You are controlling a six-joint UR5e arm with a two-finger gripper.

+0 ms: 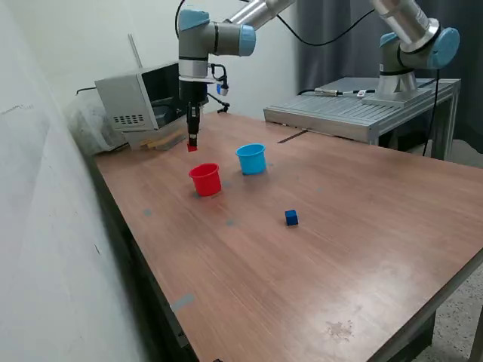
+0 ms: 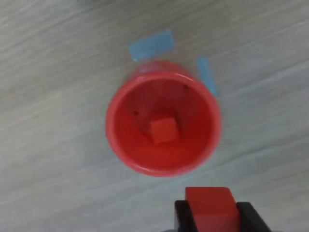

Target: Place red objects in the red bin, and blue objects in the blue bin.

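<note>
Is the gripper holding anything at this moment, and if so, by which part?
Yes: the gripper is shut on a red cube, its fingers pressing two opposite side faces, above the red cup.

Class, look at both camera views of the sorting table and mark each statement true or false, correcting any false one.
1. The claw holds a red cube. True.
2. The red cup is empty. False: the wrist view shows another red cube lying inside it.
3. A dark blue cube sits on the table, outside both cups. True.
4. The blue cup lies tipped on its side. False: it stands upright.
5. The held cube is already inside the red cup. False: it is above it.
</note>
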